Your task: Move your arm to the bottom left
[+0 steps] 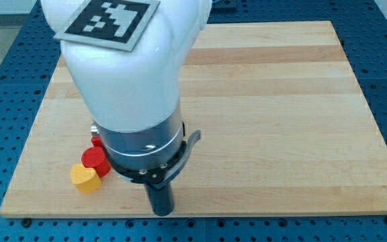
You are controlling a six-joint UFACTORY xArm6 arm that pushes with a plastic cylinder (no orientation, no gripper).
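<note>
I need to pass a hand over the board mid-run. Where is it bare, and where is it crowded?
Bare: the whole board to the view's right of the arm, and the strip along the view's left edge above the blocks. Crowded: bottom left, where the yellow block touches the red block, with my tip just to their right.

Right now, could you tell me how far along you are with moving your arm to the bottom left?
Done: my tip is already near the board's bottom edge. In hand: it stands left of centre, to the view's right of the yellow heart block and the red cylinder block, apart from both. Left: more travel toward the view's left to reach the corner, with those blocks in between.
</note>
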